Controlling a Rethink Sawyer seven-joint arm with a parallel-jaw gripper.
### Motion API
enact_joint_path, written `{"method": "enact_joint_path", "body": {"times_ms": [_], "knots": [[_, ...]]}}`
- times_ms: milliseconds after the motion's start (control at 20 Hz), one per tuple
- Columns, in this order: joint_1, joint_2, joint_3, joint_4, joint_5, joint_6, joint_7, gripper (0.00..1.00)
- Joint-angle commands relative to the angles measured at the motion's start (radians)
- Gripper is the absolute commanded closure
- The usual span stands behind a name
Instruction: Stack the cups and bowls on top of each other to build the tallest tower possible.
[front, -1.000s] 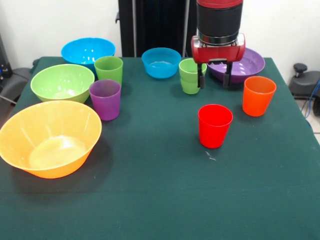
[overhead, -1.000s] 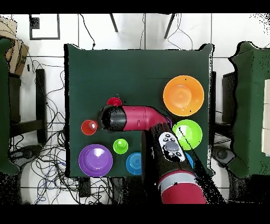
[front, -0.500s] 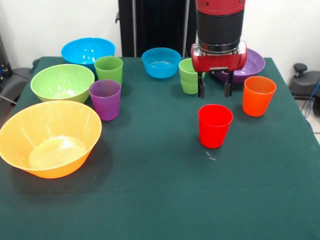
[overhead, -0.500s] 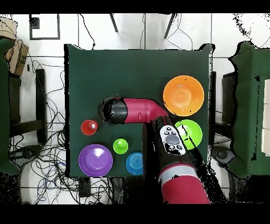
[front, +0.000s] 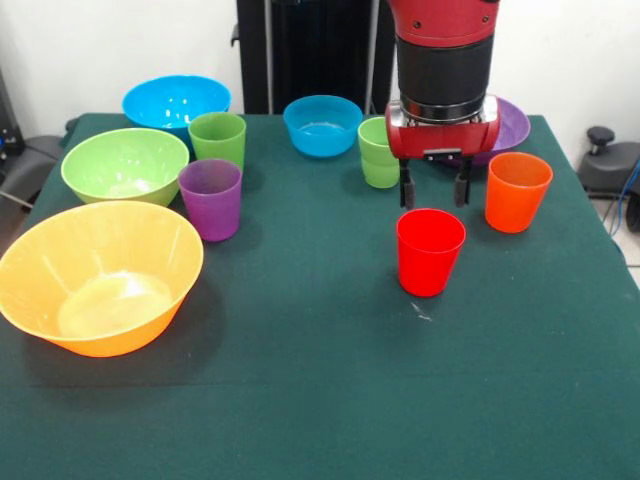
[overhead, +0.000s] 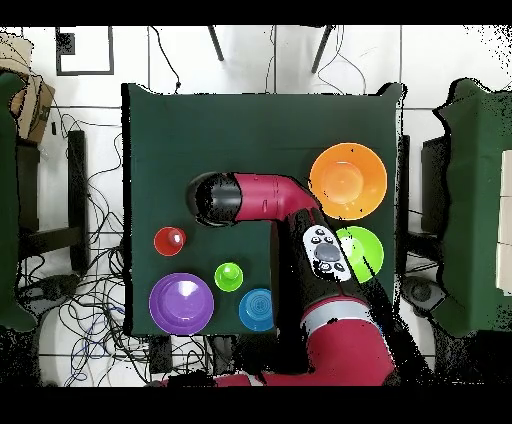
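A red cup (front: 430, 251) stands upright mid-table. My gripper (front: 432, 192) hangs open just above its far rim, nothing between the fingers (front: 405, 190). An orange cup (front: 517, 191) stands to the right, with two nested light green cups (front: 377, 152) behind the gripper on the left. A single green cup (front: 217, 139) and a purple cup (front: 210, 198) stand at the left. The bowls are yellow-orange (front: 98, 276), light green (front: 124, 164), two blue (front: 176, 101) (front: 322, 124), and purple (front: 508, 124), half hidden by the arm. From overhead, the arm's end (overhead: 213, 198) covers the red cup.
From overhead, the arm (overhead: 325, 262) crosses the table and partly covers the light green bowl (overhead: 366, 250). The orange cup (overhead: 169, 240), purple bowl (overhead: 181, 303) and green cups (overhead: 228, 276) lie near its end. Cables lie on the floor beside the table.
The gripper has moved away from the nested green cups toward the table's middle and now sits over the red cup. It stays open. No cup or bowl has shifted.
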Motion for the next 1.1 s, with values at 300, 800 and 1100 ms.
{"method": "enact_joint_path", "body": {"times_ms": [300,800,1100], "knots": [[0.015,0.034,0.089,-0.058,-0.031,0.065,-0.035,0.00],[-0.010,0.044,0.102,-0.085,-0.025,0.104,-0.065,0.00],[-0.040,0.123,0.102,-0.263,-0.046,0.241,-0.155,0.00]]}}
